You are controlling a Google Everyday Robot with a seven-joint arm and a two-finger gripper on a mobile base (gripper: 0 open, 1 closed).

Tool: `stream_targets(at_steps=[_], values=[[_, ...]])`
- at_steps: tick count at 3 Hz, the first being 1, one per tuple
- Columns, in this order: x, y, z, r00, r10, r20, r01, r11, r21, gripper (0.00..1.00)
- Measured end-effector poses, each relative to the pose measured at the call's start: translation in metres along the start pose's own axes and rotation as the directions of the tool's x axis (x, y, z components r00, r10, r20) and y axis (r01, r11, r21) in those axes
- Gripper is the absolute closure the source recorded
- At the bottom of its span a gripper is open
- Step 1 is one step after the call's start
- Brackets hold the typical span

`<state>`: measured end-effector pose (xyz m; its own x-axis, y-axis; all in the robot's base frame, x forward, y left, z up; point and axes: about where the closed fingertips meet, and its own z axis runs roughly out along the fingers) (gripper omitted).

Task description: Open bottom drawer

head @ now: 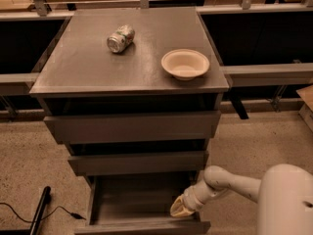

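The bottom drawer (142, 226) of the grey cabinet is pulled out, and its grey box interior (137, 197) shows from above. Its flat front lies along the lower edge of the view. My gripper (180, 209) reaches in from the right on a white arm (234, 185). It sits inside the drawer's right front corner, just behind the front panel. The two larger drawer fronts (132, 126) above are closed.
A lying can (120, 37) and a cream bowl (185, 63) rest on the cabinet top (88, 67). A black cable and a dark rod (41, 212) lie on the speckled floor at the lower left. Dark shelving runs behind on both sides.
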<state>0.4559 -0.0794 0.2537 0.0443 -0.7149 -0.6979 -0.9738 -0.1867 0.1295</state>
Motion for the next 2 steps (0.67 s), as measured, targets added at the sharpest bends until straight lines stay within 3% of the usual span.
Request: stream_targets(at_steps=[1, 2], values=[[-0.001, 0.011, -0.031, 1.000, -0.013, 0.014, 0.010, 0.9890, 0.148, 0.59], [0.009, 0.018, -0.038, 1.000, 0.012, 0.018, -0.015, 0.9835, 0.180, 0.36]])
